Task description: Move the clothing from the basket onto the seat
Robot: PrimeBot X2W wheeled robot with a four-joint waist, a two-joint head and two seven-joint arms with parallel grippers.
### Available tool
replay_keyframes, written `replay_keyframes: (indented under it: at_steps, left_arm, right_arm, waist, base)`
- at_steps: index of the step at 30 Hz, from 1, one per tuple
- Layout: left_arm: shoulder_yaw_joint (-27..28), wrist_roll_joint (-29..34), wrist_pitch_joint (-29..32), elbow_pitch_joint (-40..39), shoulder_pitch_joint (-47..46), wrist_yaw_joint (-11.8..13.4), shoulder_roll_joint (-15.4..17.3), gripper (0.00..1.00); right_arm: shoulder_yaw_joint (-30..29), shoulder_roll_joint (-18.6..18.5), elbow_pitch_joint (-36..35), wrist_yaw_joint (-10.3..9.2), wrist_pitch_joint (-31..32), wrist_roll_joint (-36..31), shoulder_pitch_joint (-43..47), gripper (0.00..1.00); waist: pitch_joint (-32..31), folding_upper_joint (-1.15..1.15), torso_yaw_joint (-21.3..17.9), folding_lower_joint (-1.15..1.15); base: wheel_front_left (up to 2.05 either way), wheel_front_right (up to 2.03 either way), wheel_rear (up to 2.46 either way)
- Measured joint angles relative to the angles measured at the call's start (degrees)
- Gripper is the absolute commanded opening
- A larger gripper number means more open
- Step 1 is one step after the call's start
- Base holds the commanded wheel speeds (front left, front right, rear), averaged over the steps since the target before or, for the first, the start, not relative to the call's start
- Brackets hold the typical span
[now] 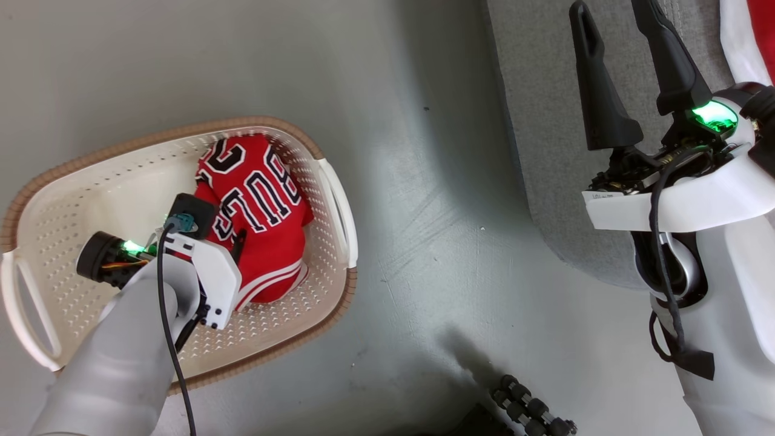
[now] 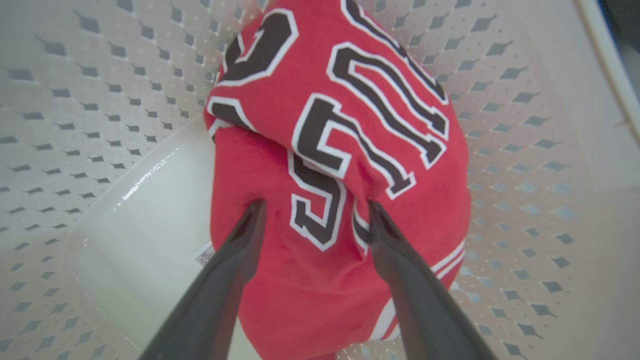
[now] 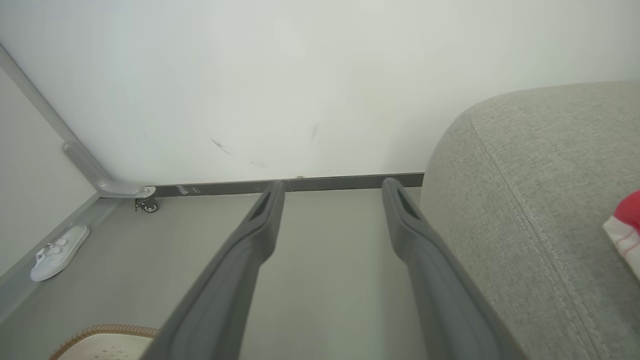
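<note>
Red BULLS jersey [image 1: 260, 200] lies bunched in the cream perforated laundry basket [image 1: 91, 200], toward its right side, left half of head frame. Brown rim, white side handles; the basket stands on grey floor [image 1: 424, 242]. Left jaws are inside the basket, spread wide, holding nothing. Fingers [image 2: 235, 260] straddle a fold of the jersey at centre of left wrist frame; cannot tell if the tips touch the cloth. Grey fabric seat [image 1: 545, 151] is at upper right of head frame, apart from the basket with floor between. A red-and-white garment [image 1: 742, 36] lies on the seat at the top right corner, cut off by the frame edge. Right jaws are spread wide and empty, over the seat's edge. White sandal [image 3: 57, 252] on the floor, lower left of right wrist frame.
</note>
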Motion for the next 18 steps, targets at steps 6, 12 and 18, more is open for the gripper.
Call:
replay_keyframes:
  at_steps: [6, 12, 18]
  left_arm:
    - [-0.03, 0.01, 1.3, 2.13, -1.69, 0.0, 0.32, 1.0]
    - [-0.15, 0.43, 1.96, 3.78, -3.09, -0.01, 1.19, 1.0]
    - [-1.24, 1.02, 2.46, 5.03, -4.54, -0.43, 1.59, 1.0]
  right_arm:
    - [0.16, 0.57, -0.08, 0.0, 0.0, 0.02, -0.52, 1.0]
    - [0.41, 0.96, -0.08, 0.0, 0.0, 0.04, -1.36, 1.0]
    - [1.11, 1.29, -0.09, 0.0, 0.0, 0.11, -1.43, 1.0]
  waist:
    - [1.36, 0.0, -1.38, 0.0]
    - [2.59, 0.0, -2.7, 0.0]
    - [3.63, 0.0, -3.89, 0.0]
  base:
    - [0.0, 0.0, 0.0]
    - [0.0, 0.0, 0.0]
    - [0.0, 0.0, 0.0]
